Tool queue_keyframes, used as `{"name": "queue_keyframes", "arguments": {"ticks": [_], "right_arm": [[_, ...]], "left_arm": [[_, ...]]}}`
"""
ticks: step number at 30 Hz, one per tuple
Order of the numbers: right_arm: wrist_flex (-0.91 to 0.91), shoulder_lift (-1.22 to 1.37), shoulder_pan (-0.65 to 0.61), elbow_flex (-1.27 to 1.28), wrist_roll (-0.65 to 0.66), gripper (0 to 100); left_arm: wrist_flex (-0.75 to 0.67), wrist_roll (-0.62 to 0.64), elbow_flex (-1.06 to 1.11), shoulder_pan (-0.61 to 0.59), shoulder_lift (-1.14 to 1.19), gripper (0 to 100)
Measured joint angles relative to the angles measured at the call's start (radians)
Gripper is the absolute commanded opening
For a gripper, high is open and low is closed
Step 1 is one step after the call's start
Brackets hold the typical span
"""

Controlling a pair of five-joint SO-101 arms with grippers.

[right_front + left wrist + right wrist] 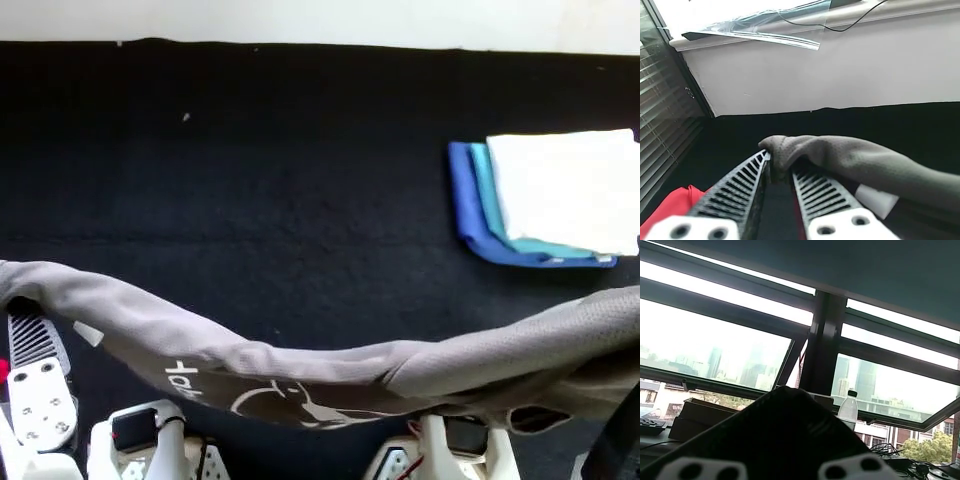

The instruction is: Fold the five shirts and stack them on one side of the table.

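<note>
High view: grey shirt (320, 365) hangs in a long sagging band across the near edge of the table (250, 180), raised off the black cloth, its printed side facing the camera.
Left gripper (777, 162): clenched on one bunched end of the grey shirt, the fabric pinched between the ribbed jaws.
Right gripper (782, 450): tilted up toward the windows with dark cloth lying over it; whether it grips cannot be told.
Folded stack (545, 200): white shirt (565, 185) on top, teal shirt (490, 190) under it, blue shirt (462, 190) at the bottom, on the far right of the table, only a narrow gap from the raised shirt in the high view.
Red cloth (670, 205): beside the left gripper, low at the table edge; possibly the shirt yet to be done.
Step in hand: by judgement, laying the grey shirt out flat for folding.
Method: carry both ends forward together and level, taut enough to take out the middle sag.
Landing place: the bare middle of the table, short of the stack.
Release: only once the body lies flat.
Risk: a slack middle landing first and creasing; the hem dragging into the stack.
</note>
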Motion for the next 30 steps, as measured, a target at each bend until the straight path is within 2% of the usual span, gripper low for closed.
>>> {"name": "queue_keyframes", "arguments": {"ticks": [3,6,11,15,21,30], "right_arm": [[0.0,0.011,0.0,0.069,0.0,0.5],[0.0,0.06,0.0,0.18,0.0,0.5],[-0.101,0.203,-0.063,0.408,0.0,0.5],[-0.23,0.341,-0.104,0.548,0.0,0.5],[-0.376,0.497,-0.117,0.566,0.0,0.5],[-0.39,0.658,-0.121,0.568,0.0,0.5]], "left_arm": [[-0.006,0.0,0.104,-0.026,0.0,1],[-0.08,0.0,0.279,-0.044,0.0,1],[-0.295,0.0,0.605,-0.044,0.008,1],[-0.462,0.0,0.694,-0.044,0.117,1],[-0.5,0.002,0.476,-0.043,0.462,1],[-0.339,0.002,-0.055,0.034,0.977,1]]}}
